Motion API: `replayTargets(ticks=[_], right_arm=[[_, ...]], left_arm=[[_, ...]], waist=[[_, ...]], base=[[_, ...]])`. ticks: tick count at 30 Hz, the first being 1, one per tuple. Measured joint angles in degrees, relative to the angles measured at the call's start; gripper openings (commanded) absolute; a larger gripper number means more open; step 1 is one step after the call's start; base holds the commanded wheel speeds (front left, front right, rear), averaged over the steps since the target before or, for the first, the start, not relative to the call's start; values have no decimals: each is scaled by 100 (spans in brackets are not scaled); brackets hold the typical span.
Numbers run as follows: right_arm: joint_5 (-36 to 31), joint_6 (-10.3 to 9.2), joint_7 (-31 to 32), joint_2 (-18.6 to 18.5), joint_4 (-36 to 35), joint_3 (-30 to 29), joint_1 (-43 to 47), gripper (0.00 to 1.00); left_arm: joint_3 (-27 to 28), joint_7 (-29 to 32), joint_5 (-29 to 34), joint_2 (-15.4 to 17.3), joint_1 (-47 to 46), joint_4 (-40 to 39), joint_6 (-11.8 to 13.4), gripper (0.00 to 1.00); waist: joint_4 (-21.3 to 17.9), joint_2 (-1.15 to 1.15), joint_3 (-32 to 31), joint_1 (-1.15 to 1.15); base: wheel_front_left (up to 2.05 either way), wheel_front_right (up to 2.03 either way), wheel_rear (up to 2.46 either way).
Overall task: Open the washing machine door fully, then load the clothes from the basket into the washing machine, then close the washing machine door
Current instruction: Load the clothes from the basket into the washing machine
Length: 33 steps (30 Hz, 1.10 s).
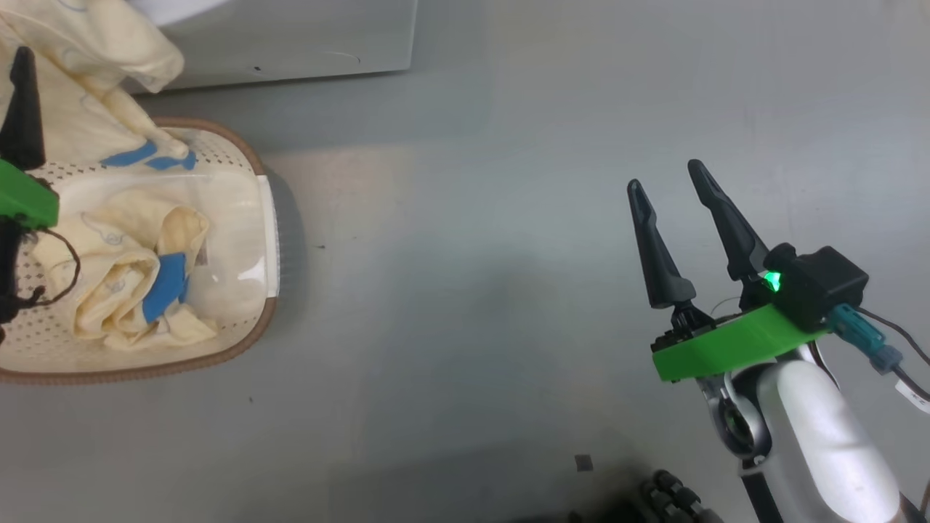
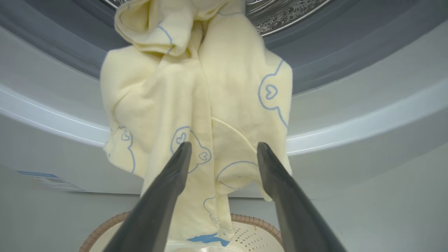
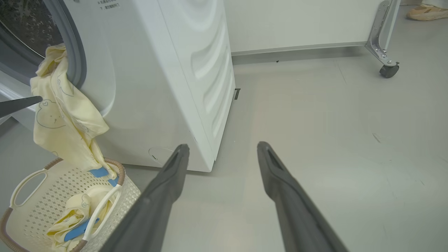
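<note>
One cream-yellow garment (image 2: 196, 105) hangs out of the washing machine's (image 3: 157, 87) drum over the grey gasket (image 2: 332, 45), and its blue-trimmed end reaches down into the basket (image 1: 247, 156). My left gripper (image 2: 224, 147) is open just in front of this hanging cloth, gripping nothing; one of its fingers (image 1: 22, 102) shows at the far left of the head view. Another piece of the clothes (image 1: 138, 280) lies crumpled in the basket (image 3: 45, 196). My right gripper (image 1: 668, 174) is open and empty above bare floor to the right. The washing machine door is out of view.
The basket stands on the grey floor right in front of the machine. A white unit on a metal leg with a caster (image 3: 386, 68) stands behind, and a person's shoe (image 3: 425, 12) shows beyond it. My base's wheels (image 1: 676, 497) are at the bottom edge.
</note>
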Motion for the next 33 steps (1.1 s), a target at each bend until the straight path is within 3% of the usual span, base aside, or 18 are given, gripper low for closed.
replayTargets(ticks=[12, 28, 29, 30, 33], right_arm=[[103, 1, 0, 0, -114, 136, -69, 100], [149, 1, 0, 0, -176, 287, -71, 100], [149, 1, 0, 0, -177, 289, -71, 100], [149, 0, 0, 0, -178, 290, -71, 100], [149, 1, 0, 0, -178, 280, -71, 100]], left_arm=[[-472, 52, -722, 182, -1094, 990, -1, 100], [-1079, 1, -1537, 290, -1635, 1393, -2, 100], [-1122, -1, -1595, 300, -1643, 1389, -2, 65], [-1177, -12, -1623, 318, -1653, 1363, -1, 0], [-1337, -73, -1718, 345, -1698, 1310, -1, 0]], waist=[[-297, 0, 428, -1], [-386, 0, 660, -1], [-387, 0, 663, -1], [-386, 0, 666, -1], [-362, 0, 660, -1]], base=[[0, 0, 0], [0, 0, 0], [0, 0, 0], [0, 0, 0], [0, 0, 0]])
